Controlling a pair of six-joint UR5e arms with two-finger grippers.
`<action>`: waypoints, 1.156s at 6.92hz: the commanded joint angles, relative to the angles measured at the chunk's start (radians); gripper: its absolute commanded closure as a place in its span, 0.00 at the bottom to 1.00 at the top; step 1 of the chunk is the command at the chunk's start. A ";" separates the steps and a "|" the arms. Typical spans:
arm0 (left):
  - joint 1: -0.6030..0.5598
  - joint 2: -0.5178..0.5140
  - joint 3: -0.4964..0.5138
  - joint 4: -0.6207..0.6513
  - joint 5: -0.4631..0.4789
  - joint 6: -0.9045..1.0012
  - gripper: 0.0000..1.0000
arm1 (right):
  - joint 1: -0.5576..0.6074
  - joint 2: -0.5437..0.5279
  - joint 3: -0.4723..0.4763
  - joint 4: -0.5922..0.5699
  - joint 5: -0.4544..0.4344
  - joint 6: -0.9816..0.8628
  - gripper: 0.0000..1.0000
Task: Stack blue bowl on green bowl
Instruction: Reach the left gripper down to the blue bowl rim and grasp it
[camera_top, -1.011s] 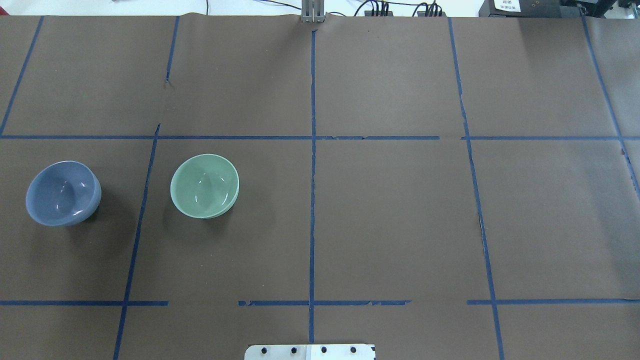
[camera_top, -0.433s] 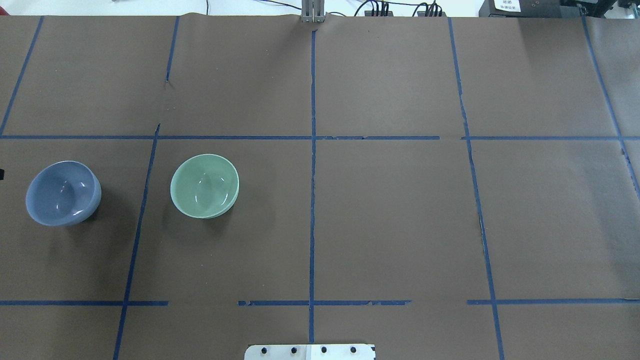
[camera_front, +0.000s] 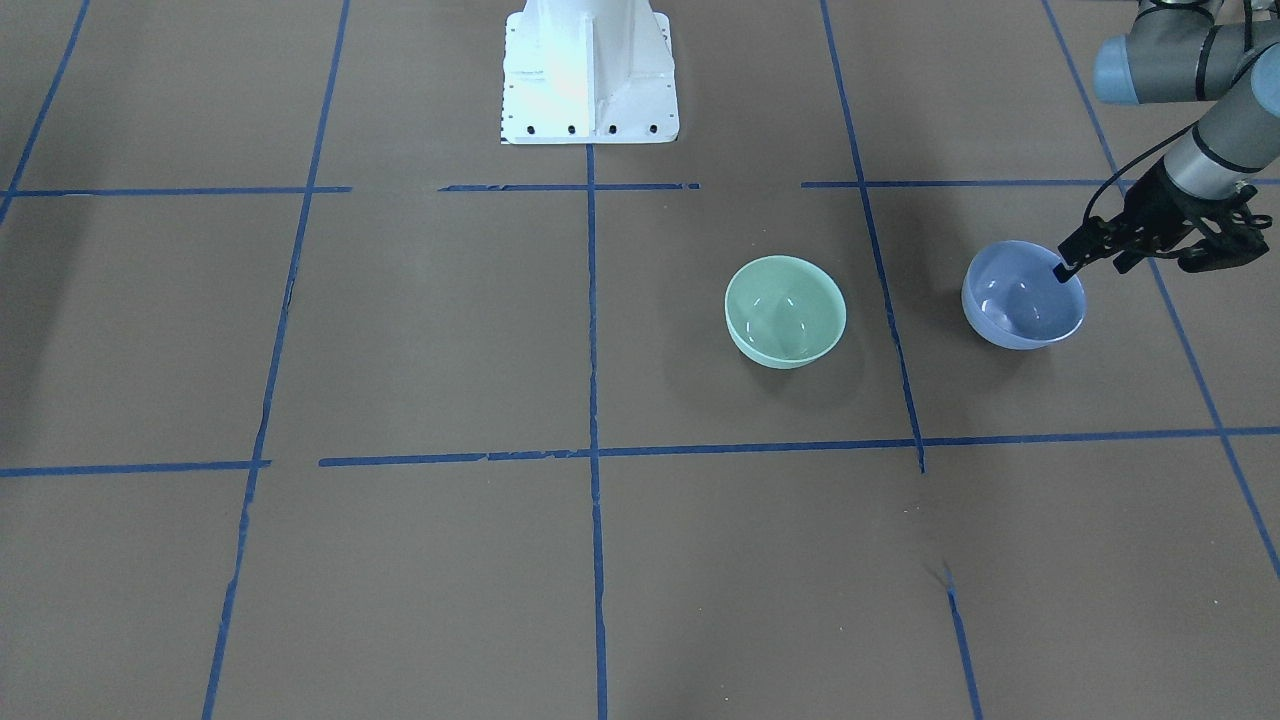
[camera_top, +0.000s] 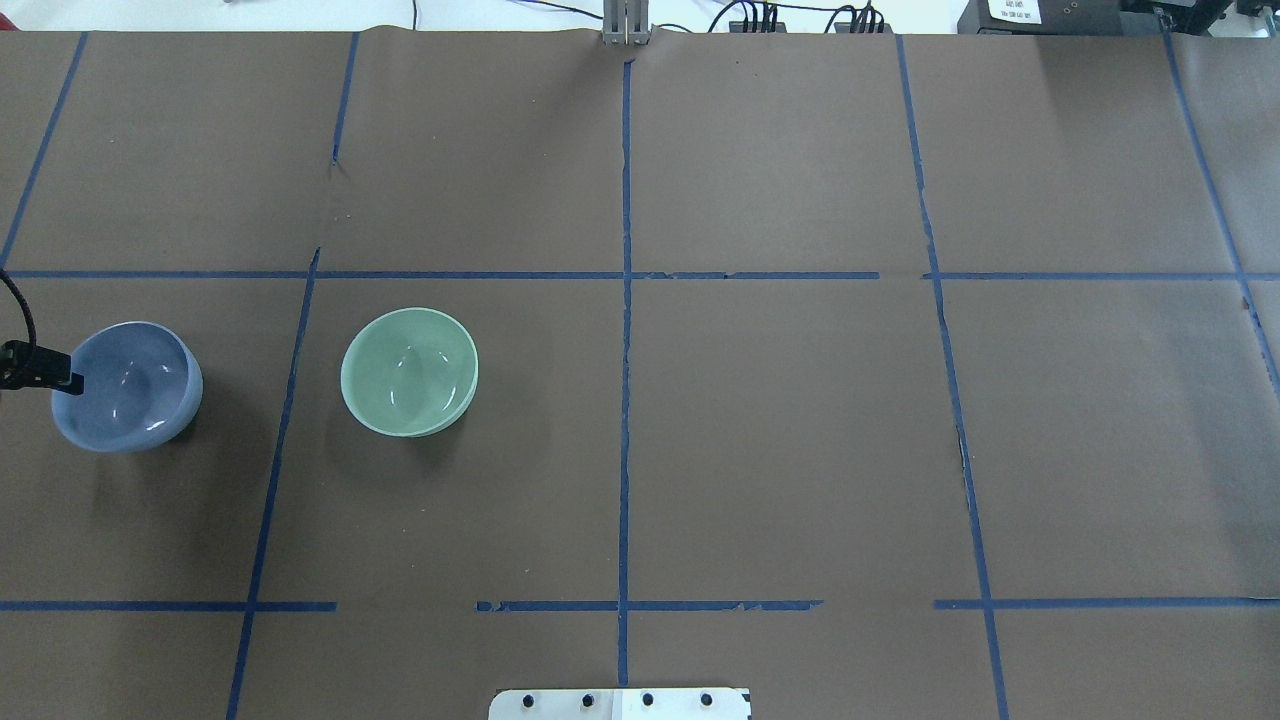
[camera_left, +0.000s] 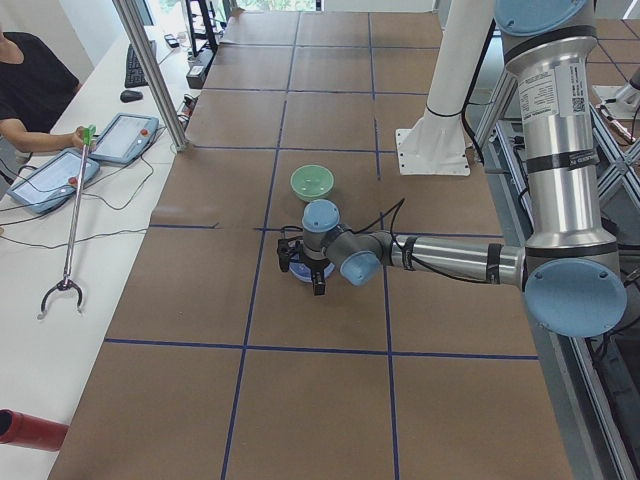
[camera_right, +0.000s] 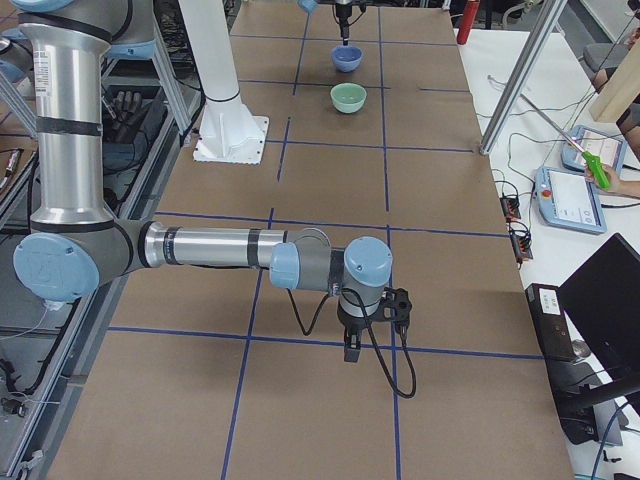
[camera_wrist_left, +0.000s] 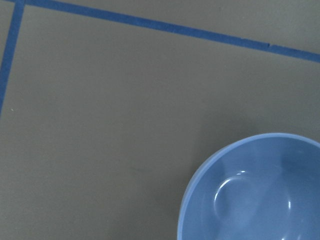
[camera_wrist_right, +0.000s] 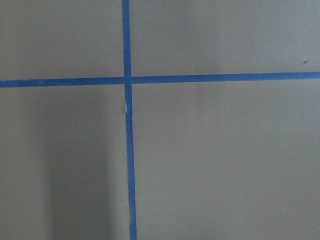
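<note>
The blue bowl (camera_front: 1020, 300) stands upright on the brown table cover, also in the overhead view (camera_top: 125, 390) and the left wrist view (camera_wrist_left: 255, 195). The green bowl (camera_front: 785, 310) stands upright and apart from it, nearer the table's middle (camera_top: 408, 372). My left gripper (camera_front: 1092, 268) is open at the blue bowl's outer rim, with one fingertip (camera_top: 62, 380) over the rim edge; it holds nothing. My right gripper (camera_right: 350, 350) hovers low over bare table far from both bowls; it is open.
The white robot base plate (camera_front: 590, 90) is at the table's near-robot edge. Blue tape lines (camera_top: 625, 400) divide the brown cover into squares. Operators' tablets (camera_left: 45, 180) and a metal post (camera_left: 150, 70) stand beside the table.
My left gripper has come in from the overhead view's left edge and reached the blue bowl's outer rim. Neither bowl has moved.
</note>
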 joint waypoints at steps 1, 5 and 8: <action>0.024 -0.014 0.060 -0.063 0.009 -0.006 0.01 | -0.001 0.000 0.000 0.000 0.000 0.000 0.00; 0.036 -0.014 0.057 -0.088 0.008 -0.006 0.67 | 0.000 0.000 0.000 0.000 0.000 0.000 0.00; 0.028 -0.005 0.024 -0.096 0.006 0.004 1.00 | -0.001 0.000 0.000 0.000 0.000 0.000 0.00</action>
